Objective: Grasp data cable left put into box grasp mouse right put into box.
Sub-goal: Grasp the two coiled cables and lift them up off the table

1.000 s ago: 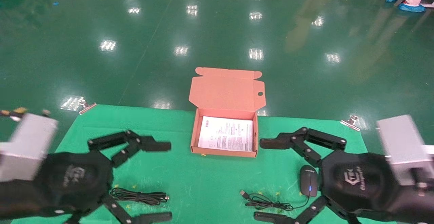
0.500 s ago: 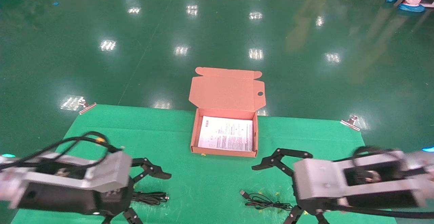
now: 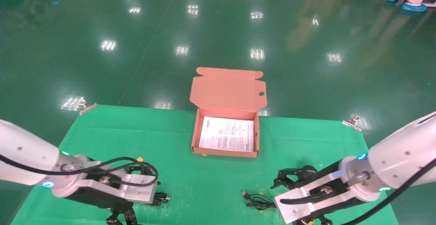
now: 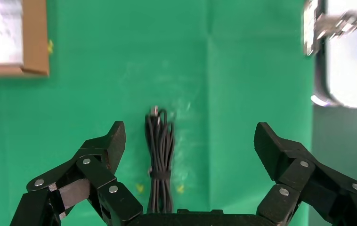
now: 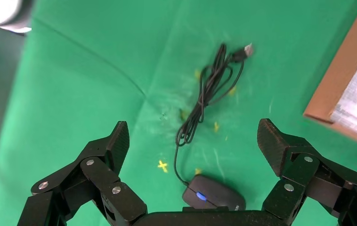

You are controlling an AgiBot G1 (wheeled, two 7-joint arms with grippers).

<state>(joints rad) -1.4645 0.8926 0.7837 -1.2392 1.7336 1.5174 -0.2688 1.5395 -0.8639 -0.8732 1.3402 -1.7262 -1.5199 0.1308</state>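
Both my arms have swung down since the earlier frame: left gripper [image 4: 188, 141] hangs wide open and empty above one data cable [image 4: 159, 157]; right gripper [image 5: 193, 141], likewise spread and empty, above one mouse [image 5: 213, 193]. One box [image 3: 195, 129] lies open between them on the green mat [image 3: 136, 129], well apart from both. From my head camera the wrists hide most of cable and mouse.

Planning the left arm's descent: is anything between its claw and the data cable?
Nothing visible. The left claw hangs open directly over the data cable, which lies alone on bare green cloth between the fingers.
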